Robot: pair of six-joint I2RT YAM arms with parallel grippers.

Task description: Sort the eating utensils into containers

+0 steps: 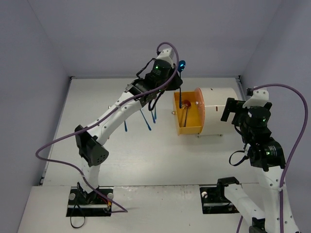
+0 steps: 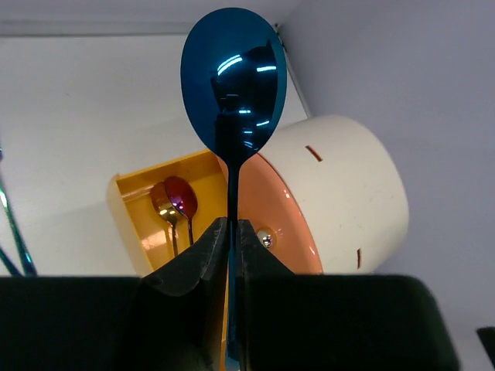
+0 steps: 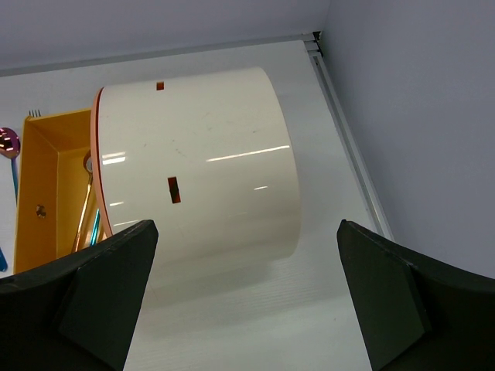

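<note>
**Left arm holding a blue spoon over the open drawer**

- Tool, left: the left gripper (image 2: 230, 232) is clamping the thin handle of a blue spoon (image 2: 233, 89). Its fingers are pressing together on the handle, and the bowl is sticking out beyond the fingertips. From above, gripper and spoon are hanging at the far end of the drawer.
- Tool, right: the right gripper (image 3: 246, 232) is standing with its fingers (image 3: 108, 286) spread wide apart and gripping nothing. It is facing the curved side of the cabinet. The frames do not show whether it is touching the cabinet.
- Container: the white cabinet (image 1: 221, 104) is lying on its side on the table (image 1: 121, 160). One orange drawer (image 1: 192, 125) is sticking out of its round orange front (image 1: 199, 107), towards the left arm.
- Contents of the drawer: a gold spoon (image 2: 162, 202) and a magenta spoon (image 2: 182, 197) are lying side by side, bowls towards the far end.
- Loose stock: four blue utensils (image 1: 146, 119) are lying on the table left of the drawer, partly under the left arm
</note>
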